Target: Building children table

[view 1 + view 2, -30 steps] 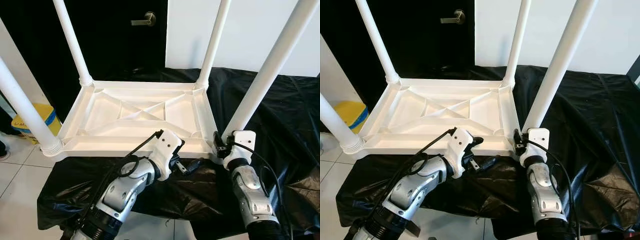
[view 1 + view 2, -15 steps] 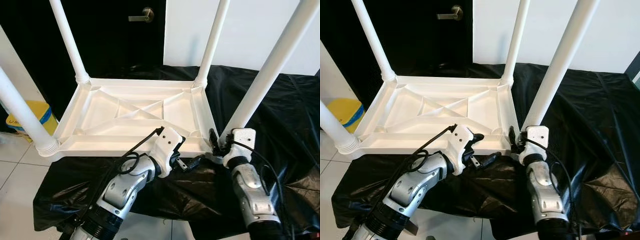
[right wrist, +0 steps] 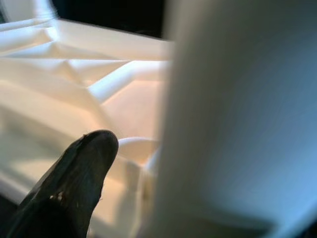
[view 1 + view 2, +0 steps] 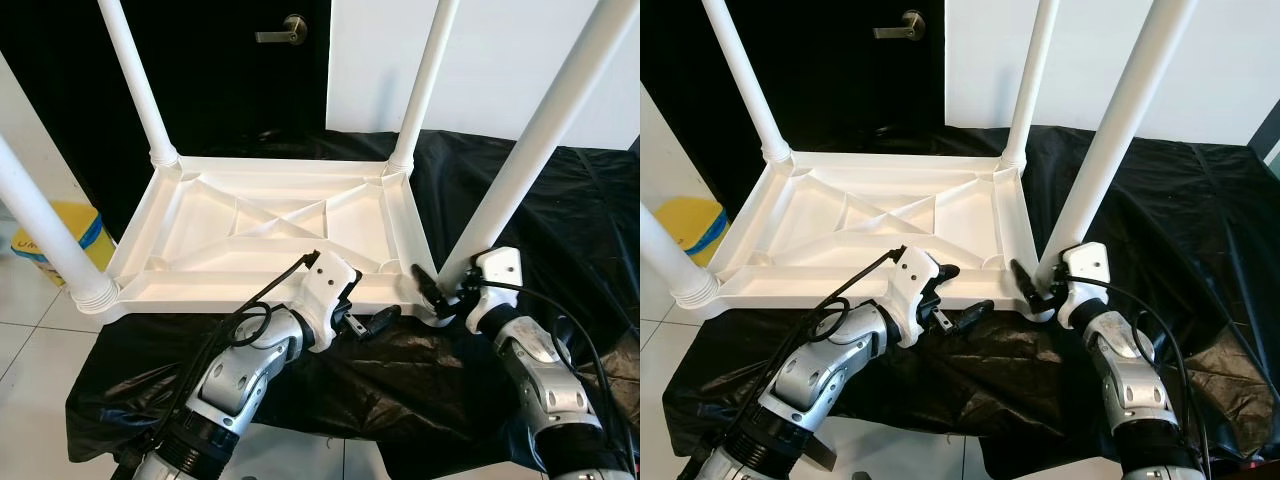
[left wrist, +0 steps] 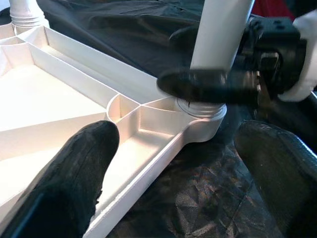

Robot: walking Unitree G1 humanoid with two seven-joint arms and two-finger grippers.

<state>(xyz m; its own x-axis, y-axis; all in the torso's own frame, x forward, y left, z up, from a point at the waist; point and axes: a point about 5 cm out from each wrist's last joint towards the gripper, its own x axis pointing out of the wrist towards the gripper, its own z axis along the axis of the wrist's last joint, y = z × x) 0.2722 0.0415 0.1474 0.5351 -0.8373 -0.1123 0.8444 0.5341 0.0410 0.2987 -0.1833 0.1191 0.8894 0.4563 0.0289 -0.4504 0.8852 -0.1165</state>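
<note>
A white plastic children's table [image 4: 232, 291] lies upside down on a black cloth [image 4: 570, 220], its legs pointing up. My right gripper [image 4: 440, 286] is at the base of the near right leg [image 4: 520, 170], open around it, with one black finger [image 5: 208, 85] lying across the leg just above its collar [image 5: 200, 110]. My left gripper [image 4: 372, 302] stands open at the table's near rim, just left of that corner, holding nothing; its two fingers [image 5: 74, 173] straddle the rim.
A dark door with a metal handle [image 4: 283, 30] and a white wall stand behind the table. A yellow bin [image 4: 35, 245] sits on the tiled floor at the left. The cloth-covered surface drops off at its near edge.
My right wrist has turned and swung out to the right while staying at the leg's base. The left gripper has shifted slightly along the rim. The table has stayed put.
</note>
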